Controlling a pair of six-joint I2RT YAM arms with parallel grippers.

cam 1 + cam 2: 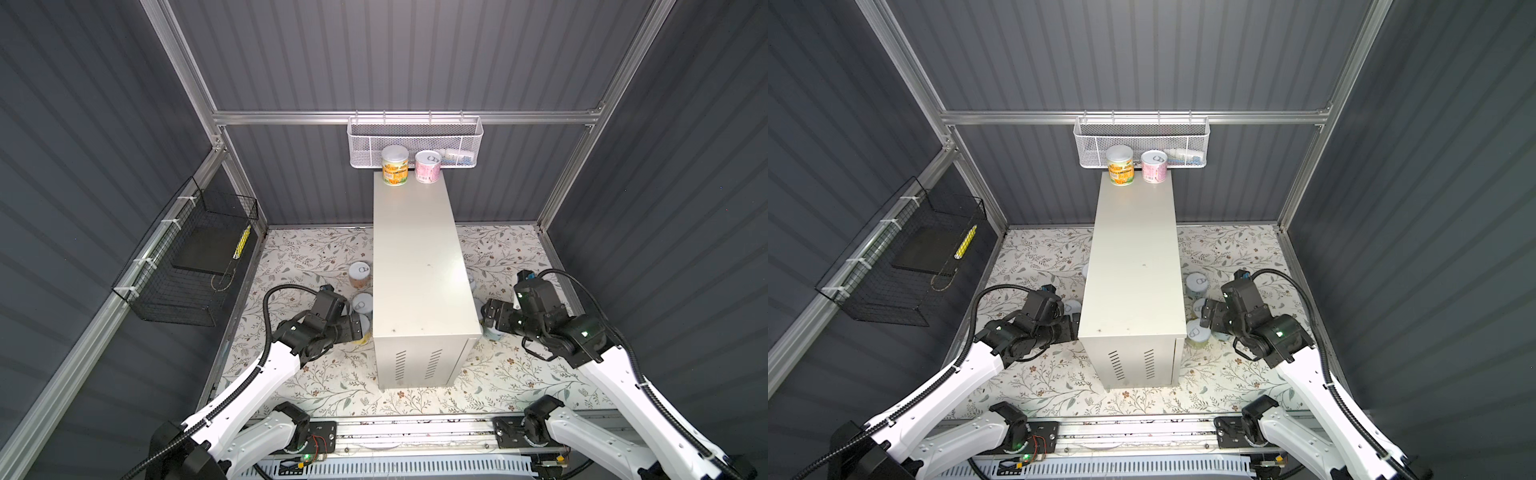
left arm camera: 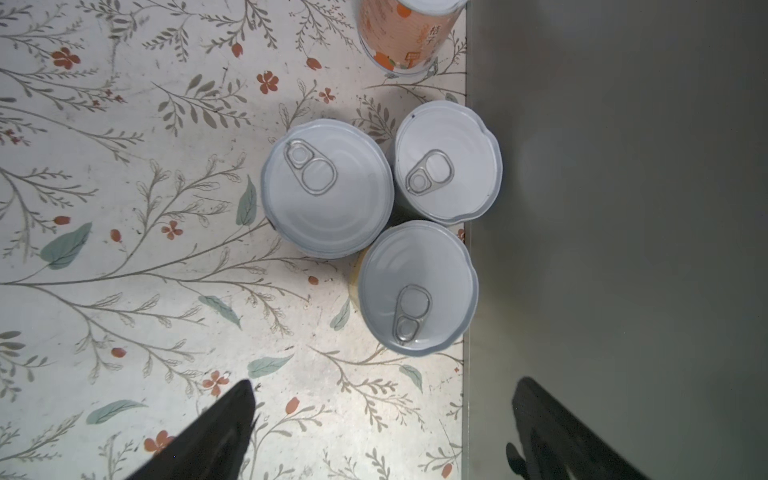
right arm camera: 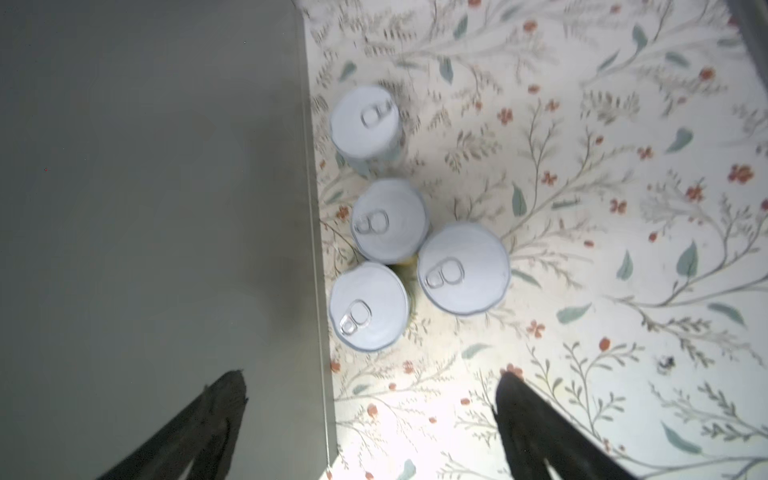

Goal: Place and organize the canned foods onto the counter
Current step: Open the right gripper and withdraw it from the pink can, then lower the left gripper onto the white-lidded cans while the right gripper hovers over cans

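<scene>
A tall off-white cabinet (image 1: pixel 419 270) is stood on the floral tabletop (image 1: pixel 307 257). Two cans are set upright at the far end of its top: a yellow can (image 1: pixel 395 167) and a pink can (image 1: pixel 428 166), side by side and just apart.

The left end effector (image 1: pixel 360 330) is held low beside the cabinet's left wall. Its fingers are spread wide and nothing is pinched between them. In the left wrist view one finger (image 2: pixel 224 432) is seen over the tabletop, while its partner shows against the grey of the cabinet. Three cans (image 2: pixel 328 187) are bunched together upright, lids up, ahead of the fingertips and not between them. Two of the three are pressed close to the cabinet wall. An orange can (image 2: pixel 409 33) is stood farther on, apart from the bunch and near the same wall.

The right end effector (image 1: pixel 492 312) is held beside the cabinet's right wall, likewise spread and empty. In the slightly blurred right wrist view, four cans (image 3: pixel 388 220) are seen ahead of its fingertips, close along the wall. Three are bunched together and the farthest can (image 3: pixel 365 120) is set a little apart.
</scene>
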